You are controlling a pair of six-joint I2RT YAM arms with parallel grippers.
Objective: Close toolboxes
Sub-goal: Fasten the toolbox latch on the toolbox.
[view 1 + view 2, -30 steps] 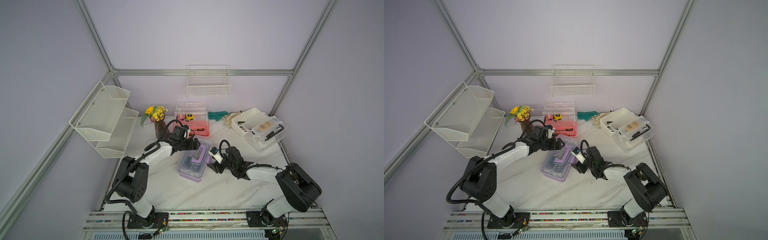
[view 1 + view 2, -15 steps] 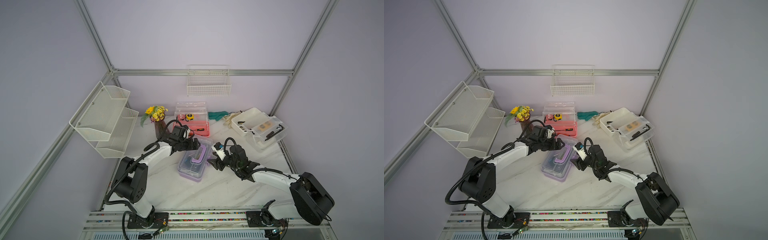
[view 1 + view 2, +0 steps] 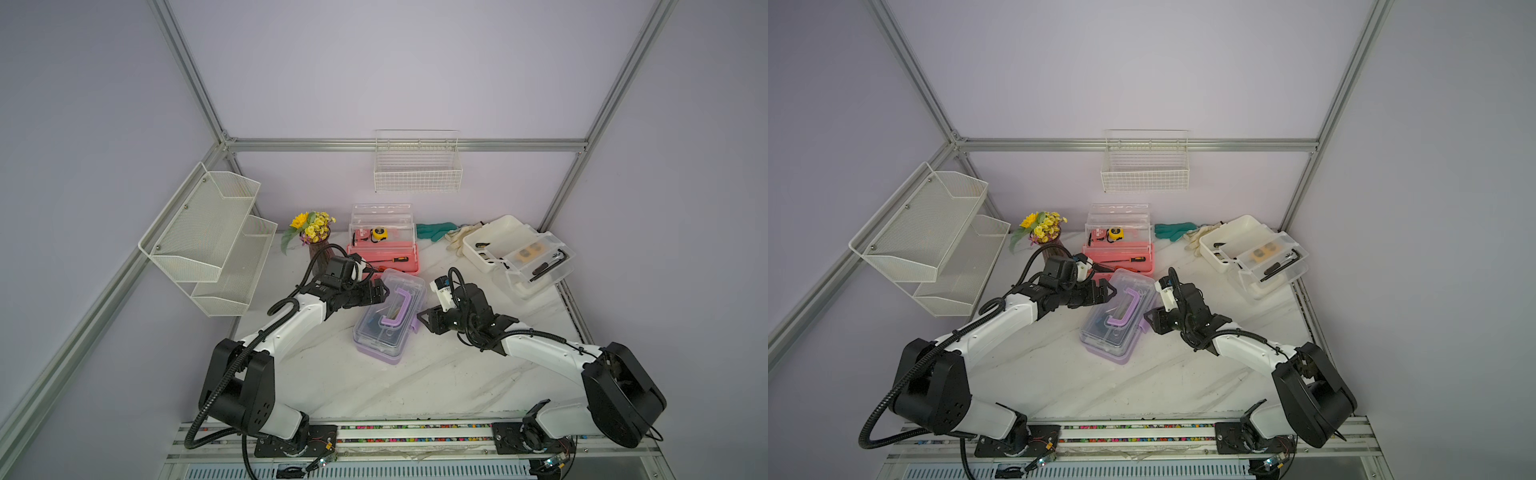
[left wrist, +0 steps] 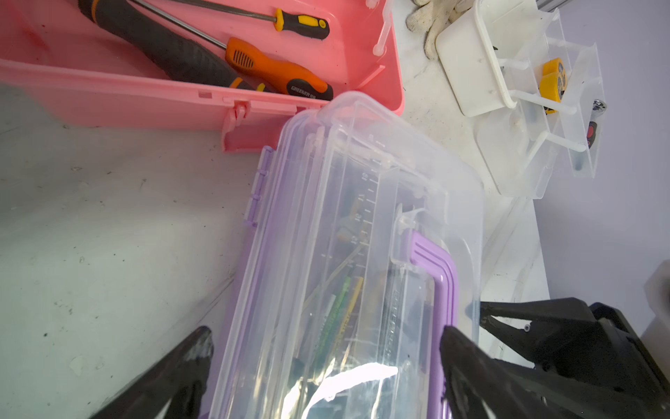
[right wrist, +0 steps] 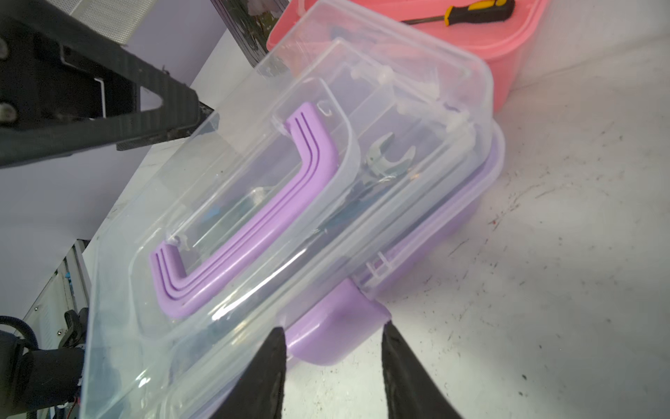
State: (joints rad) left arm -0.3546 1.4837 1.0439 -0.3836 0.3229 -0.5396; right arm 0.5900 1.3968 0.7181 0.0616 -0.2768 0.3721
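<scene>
Latching: right tool (image 5: 331, 329) half-open astride purple toolbox (image 3: 388, 320) latch (image 5: 335, 341).
Left tool (image 4: 324, 332): wide, straddling lid (image 4: 362, 217).
Risk: an off-centre push may skid the toolbox, leaving latch unfastened.

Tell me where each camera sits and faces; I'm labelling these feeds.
Both top views: high above the arms' bases, looking down toward the back wall; both whole arms show, left gripper and right gripper at the purple box.
Left wrist: on the left arm, looking past its own fingers over the purple box toward the pink box.
Right wrist: on the right arm, looking past its own fingers at the box's purple latch.
Shared: both wrist views show the purple box and pink box.
</scene>
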